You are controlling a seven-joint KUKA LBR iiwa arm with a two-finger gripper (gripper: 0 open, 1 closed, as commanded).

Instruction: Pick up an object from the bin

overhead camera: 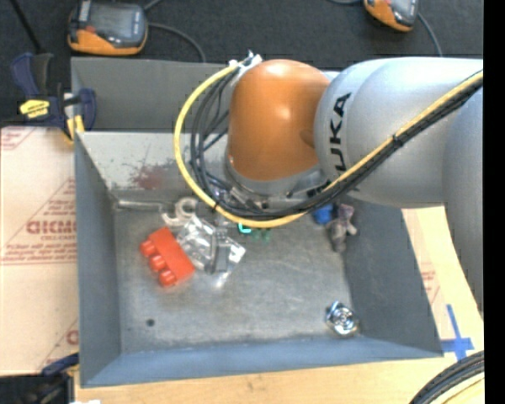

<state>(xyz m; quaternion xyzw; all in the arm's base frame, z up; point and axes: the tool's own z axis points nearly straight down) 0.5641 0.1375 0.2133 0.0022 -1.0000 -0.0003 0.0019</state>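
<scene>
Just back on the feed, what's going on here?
The arm reaches into the grey bin from the right, with its gripper low over the floor beside a red toy brick in the left half. The brick lies on the floor, not lifted. A shiny metal piece sits near the front right corner, and a blue thing lies partly under the arm.

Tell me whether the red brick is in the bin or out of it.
In. The red brick lies on the bin floor, left of middle, beside a heap of clear plastic pieces.
</scene>
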